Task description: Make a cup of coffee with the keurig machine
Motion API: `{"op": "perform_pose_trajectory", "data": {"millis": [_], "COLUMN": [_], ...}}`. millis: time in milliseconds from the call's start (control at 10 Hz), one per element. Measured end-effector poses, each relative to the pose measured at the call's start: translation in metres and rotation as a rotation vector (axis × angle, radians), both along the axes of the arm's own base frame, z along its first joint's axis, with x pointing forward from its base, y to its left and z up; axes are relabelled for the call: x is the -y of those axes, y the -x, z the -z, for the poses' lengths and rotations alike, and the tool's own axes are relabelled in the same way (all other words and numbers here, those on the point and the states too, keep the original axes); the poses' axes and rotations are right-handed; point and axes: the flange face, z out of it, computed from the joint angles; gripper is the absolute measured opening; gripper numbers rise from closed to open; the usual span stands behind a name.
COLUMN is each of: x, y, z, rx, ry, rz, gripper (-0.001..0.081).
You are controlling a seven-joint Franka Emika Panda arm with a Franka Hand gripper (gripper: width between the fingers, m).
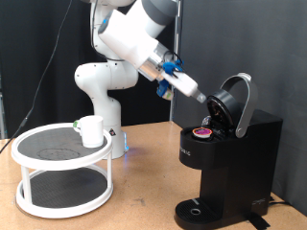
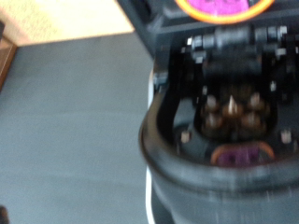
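Note:
The black keurig machine (image 1: 233,161) stands at the exterior view's right with its domed lid (image 1: 237,99) raised. A small pod with a purple top (image 1: 203,132) sits in the open chamber. My gripper (image 1: 202,96) reaches down from the upper left and ends right at the raised lid's front edge. The white cup (image 1: 91,130) stands on the round white stand at the left, far from the gripper. The blurred wrist view shows the lid's underside with its needle (image 2: 230,109) and the pod's purple-red top (image 2: 224,7). No fingers show in the wrist view.
A white two-tier round stand (image 1: 58,163) with dark mesh shelves sits on the wooden table at the exterior view's left. The robot's white base (image 1: 101,91) stands behind it. The keurig's round drip base (image 1: 201,213) is at the bottom.

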Motion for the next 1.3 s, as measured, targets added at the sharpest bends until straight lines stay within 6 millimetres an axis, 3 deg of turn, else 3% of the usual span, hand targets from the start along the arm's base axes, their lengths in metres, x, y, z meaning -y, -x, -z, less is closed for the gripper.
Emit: {"op": "perform_pose_trajectory", "data": {"millis": [500, 700, 900, 1300], "x": [0.030, 0.034, 0.023, -0.027], "y": [0.021, 0.023, 0.020, 0.004], "z": [-0.065, -0.068, -0.073, -0.101], "rx": [0.041, 0.036, 0.044, 0.057], "ry": [-0.082, -0.089, -0.158, -0.191], "rz": [0.031, 0.032, 0.021, -0.070], "gripper": [0.0734, 0.0734, 0.0734, 0.0734]}}
